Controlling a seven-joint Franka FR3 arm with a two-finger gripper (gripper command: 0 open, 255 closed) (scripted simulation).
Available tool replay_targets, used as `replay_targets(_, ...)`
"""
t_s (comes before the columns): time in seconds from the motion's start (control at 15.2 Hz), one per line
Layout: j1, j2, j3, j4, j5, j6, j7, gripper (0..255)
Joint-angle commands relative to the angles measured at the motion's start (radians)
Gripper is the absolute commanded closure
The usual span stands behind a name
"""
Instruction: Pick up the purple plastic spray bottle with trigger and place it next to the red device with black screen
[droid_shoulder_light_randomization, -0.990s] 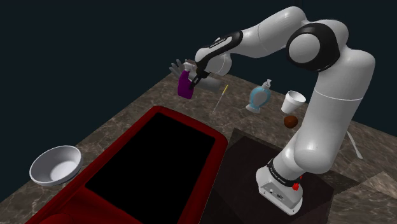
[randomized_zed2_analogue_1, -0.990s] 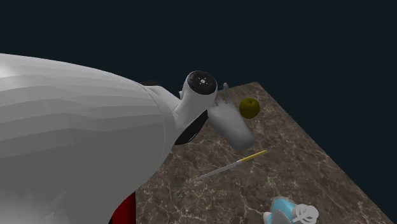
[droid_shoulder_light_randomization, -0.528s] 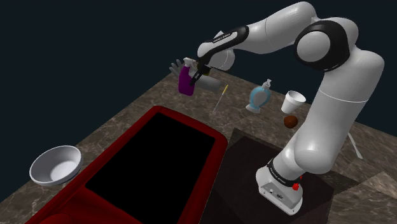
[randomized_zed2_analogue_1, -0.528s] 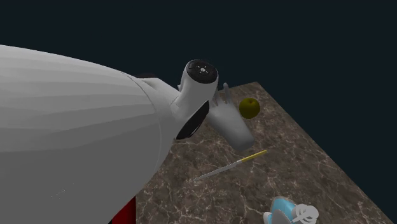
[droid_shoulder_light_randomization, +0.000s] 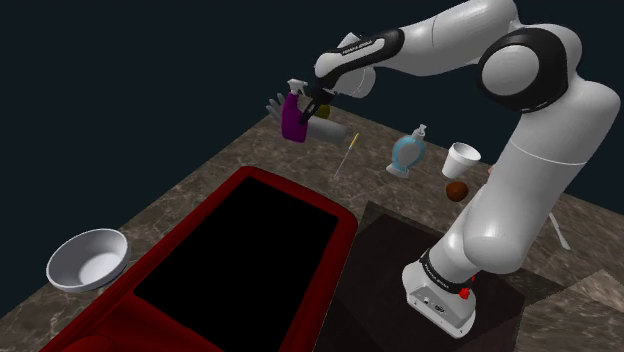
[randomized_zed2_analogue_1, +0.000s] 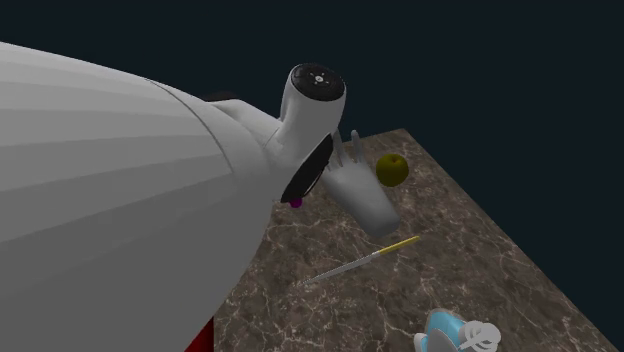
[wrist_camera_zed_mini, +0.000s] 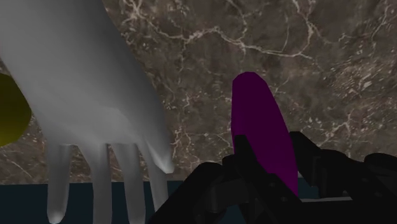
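The purple spray bottle (droid_shoulder_light_randomization: 293, 116) with its pale trigger head hangs in the air above the far end of the marble counter, and my black gripper (droid_shoulder_light_randomization: 309, 107) is shut on it. In the wrist view the purple body (wrist_camera_zed_mini: 259, 124) sticks out from between the black fingers of the gripper (wrist_camera_zed_mini: 267, 167), with the counter well below. A sliver of purple (randomized_zed2_analogue_1: 296, 202) peeks from under the arm in the second exterior view. The red device with the black screen (droid_shoulder_light_randomization: 240, 250) lies flat on the counter, nearer the camera and to the shoulder view's left of the bottle.
A grey hand-shaped model (droid_shoulder_light_randomization: 327, 129) (wrist_camera_zed_mini: 83, 95) lies under the bottle, with an olive ball (randomized_zed2_analogue_1: 391, 169) beside it. A yellow-tipped stick (droid_shoulder_light_randomization: 347, 155), a blue round dispenser (droid_shoulder_light_randomization: 407, 155), a white cup (droid_shoulder_light_randomization: 462, 157) and a brown ball (droid_shoulder_light_randomization: 456, 190) stand further right. A white bowl (droid_shoulder_light_randomization: 88, 258) sits at the near left.
The arm has risen and carried the purple bottle upward, away from the counter and the grey hand. Nothing else has moved.
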Motion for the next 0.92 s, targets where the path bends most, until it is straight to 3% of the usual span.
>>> replay_targets(0.0, 0.003, -0.017, -0.006, 0.007, -0.018, -0.021, 0.016, 255)
replay_targets(0.86, 0.012, -0.098, -0.026, 0.082, -0.111, -0.165, 0.105, 255)
